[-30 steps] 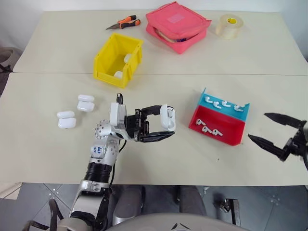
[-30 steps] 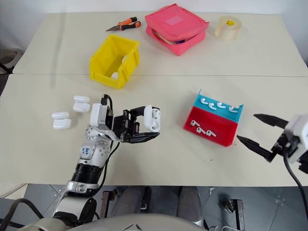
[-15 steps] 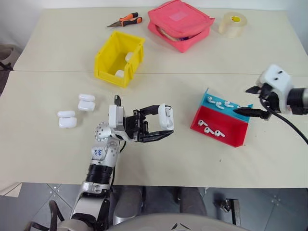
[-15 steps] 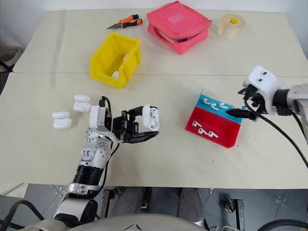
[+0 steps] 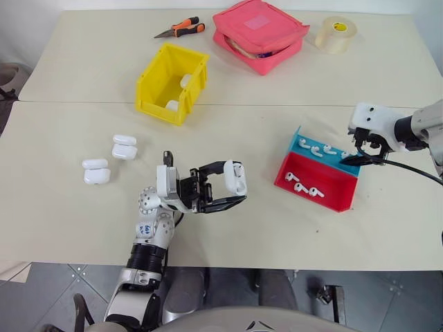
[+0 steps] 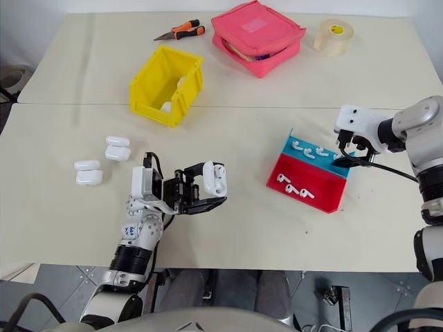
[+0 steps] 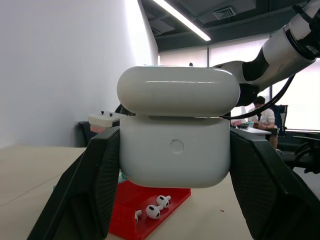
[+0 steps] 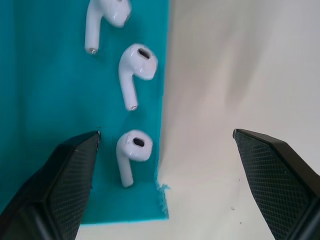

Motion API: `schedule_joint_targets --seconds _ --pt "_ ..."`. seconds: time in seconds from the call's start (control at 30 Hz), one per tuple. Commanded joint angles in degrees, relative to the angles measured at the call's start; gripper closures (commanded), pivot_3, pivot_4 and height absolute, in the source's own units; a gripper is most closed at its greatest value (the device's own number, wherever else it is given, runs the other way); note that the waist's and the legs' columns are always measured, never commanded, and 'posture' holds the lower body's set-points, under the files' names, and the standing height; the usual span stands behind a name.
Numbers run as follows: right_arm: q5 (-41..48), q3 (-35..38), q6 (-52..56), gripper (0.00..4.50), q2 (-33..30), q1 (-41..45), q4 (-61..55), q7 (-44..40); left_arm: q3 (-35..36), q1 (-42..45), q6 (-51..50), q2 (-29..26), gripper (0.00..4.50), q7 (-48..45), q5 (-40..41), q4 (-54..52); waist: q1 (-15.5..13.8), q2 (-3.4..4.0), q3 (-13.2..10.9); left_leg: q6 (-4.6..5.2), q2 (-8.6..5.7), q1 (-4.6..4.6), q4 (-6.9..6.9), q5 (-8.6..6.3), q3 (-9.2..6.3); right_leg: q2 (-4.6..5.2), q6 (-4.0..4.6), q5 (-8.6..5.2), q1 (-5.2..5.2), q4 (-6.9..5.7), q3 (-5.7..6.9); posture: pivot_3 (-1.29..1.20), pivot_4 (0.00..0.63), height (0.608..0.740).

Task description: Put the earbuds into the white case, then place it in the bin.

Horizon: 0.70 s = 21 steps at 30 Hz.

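Far left on the table, yellow bin [image 5: 171,83], rigid, already holding white cases. Near centre, white case [image 5: 235,178] lifted off the table, lid up, clamped across its body in the left gripper [image 5: 227,184]: glossy, hard, light, likely slippery, best gripped on the flat sides below the hinge. Right, red-and-blue tray [image 5: 315,187] with earbuds [image 8: 131,152] loose inside: tiny, smooth, probably prone to skidding, best pinched across the stem. Right gripper [image 8: 165,175] spread wide, empty, poised over the blue compartment's end earbud.
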State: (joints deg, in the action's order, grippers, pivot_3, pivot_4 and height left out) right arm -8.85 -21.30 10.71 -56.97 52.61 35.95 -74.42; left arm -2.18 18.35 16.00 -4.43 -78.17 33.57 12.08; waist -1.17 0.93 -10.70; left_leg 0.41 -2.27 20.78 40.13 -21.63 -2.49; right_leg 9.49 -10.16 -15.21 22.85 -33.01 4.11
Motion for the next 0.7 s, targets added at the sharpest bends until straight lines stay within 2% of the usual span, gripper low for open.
schedule_joint_targets --seconds 0.03,0.2,0.7 --pt "-2.7 -0.6 -2.1 0.63 0.2 1.1 2.7 -2.2 -0.1 -0.7 0.9 0.3 1.69 -0.8 0.6 -0.2 0.0 0.0 0.0 0.0 0.0 0.0 0.0 0.0 0.0 0.0 0.0 0.0 0.0 0.0 0.0 0.0 0.15 0.74" --pt "-4.4 -0.5 -3.4 2.34 1.4 2.6 5.5 -3.7 -0.5 -0.6 0.6 0.3 1.69 -1.7 0.7 -0.4 0.0 0.0 0.0 0.0 0.0 0.0 0.05 0.0 0.0 0.0 -0.01 0.01 -0.02 -0.02 0.0 0.0 0.15 0.74" --pt "-10.7 -3.0 -2.9 2.34 3.2 5.9 9.9 -8.0 -0.5 -0.2 0.5 0.5 1.69 -1.0 0.4 -1.3 -0.1 -0.01 0.0 -0.01 0.0 0.0 0.1 0.01 -0.04 0.0 -0.02 0.01 -0.03 -0.07 0.0 0.0 0.15 0.74"
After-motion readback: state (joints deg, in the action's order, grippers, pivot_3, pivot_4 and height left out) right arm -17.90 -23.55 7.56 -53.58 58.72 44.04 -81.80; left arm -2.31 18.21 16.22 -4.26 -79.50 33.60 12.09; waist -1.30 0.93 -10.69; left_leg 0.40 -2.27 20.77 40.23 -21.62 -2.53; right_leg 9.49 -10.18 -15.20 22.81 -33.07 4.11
